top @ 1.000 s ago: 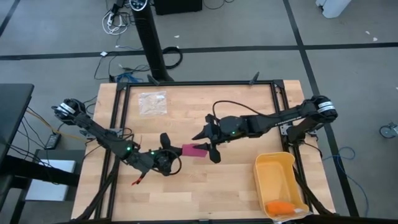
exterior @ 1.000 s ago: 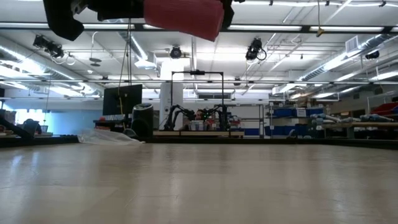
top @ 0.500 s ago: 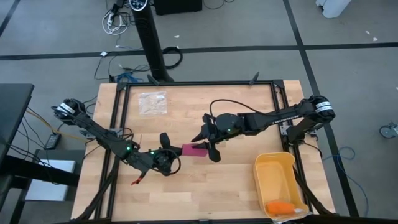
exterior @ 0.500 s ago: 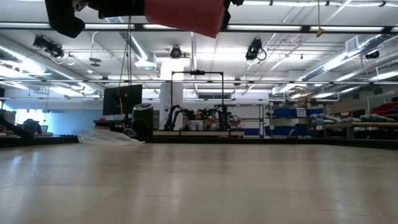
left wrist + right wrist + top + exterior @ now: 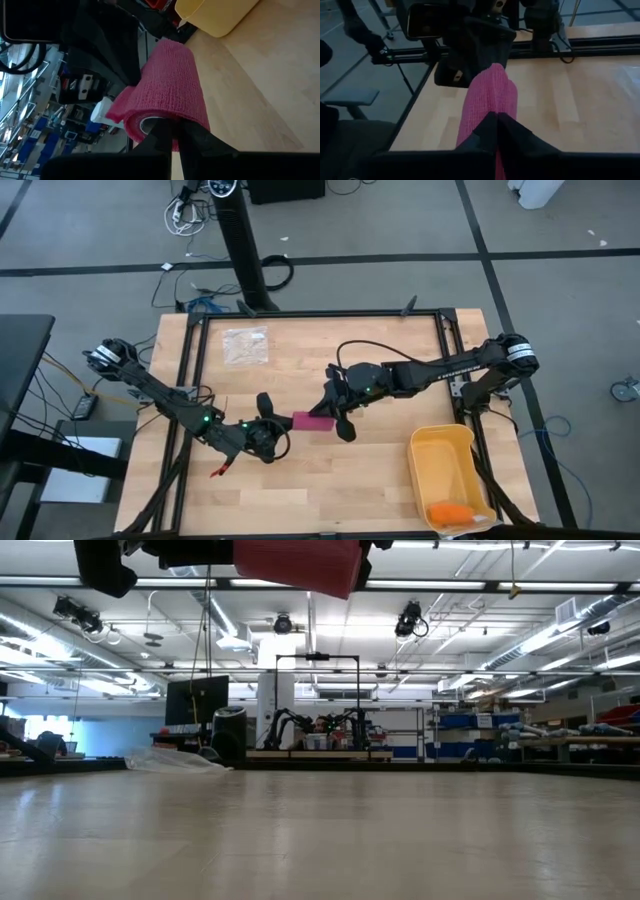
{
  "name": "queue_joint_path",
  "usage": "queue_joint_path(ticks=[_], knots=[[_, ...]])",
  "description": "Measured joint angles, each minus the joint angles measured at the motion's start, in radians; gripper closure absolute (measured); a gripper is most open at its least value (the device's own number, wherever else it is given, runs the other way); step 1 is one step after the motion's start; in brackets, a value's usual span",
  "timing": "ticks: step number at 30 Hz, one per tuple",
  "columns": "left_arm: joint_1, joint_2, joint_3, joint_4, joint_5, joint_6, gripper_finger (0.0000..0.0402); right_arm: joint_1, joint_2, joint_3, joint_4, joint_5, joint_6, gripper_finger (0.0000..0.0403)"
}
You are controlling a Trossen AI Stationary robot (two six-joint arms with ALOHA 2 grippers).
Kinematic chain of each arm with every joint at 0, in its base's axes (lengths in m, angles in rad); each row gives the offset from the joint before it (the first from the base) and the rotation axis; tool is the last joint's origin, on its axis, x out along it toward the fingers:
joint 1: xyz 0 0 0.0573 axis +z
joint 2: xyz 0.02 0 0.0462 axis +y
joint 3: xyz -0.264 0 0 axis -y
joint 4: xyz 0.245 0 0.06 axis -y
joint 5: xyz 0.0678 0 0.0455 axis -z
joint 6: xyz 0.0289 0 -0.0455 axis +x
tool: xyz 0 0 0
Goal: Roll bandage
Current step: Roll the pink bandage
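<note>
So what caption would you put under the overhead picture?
Left gripper and right gripper, both shut on a pink bandage, hold it between them above the wooden table.

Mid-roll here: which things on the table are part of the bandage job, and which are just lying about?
In the job:
- bandage, held off the table
- left claw, shut on the bandage
- right claw, shut on the bandage

Lying about:
- clear plastic bag
- yellow bin
- orange object in the bin
</note>
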Motion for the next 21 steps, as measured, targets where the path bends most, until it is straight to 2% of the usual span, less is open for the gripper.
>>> queue_joint_path(ticks=[10,21], knots=[[0.000,0.000,0.000,-0.051,-0.001,-0.093,0.0386,0.009,-0.060,-0.001,0.007,0.066,-0.032,0.0399],[0.000,0.000,0.000,-0.046,-0.021,-0.109,0.0386,0.046,-0.116,-0.001,-0.028,0.172,-0.096,0.0402]])
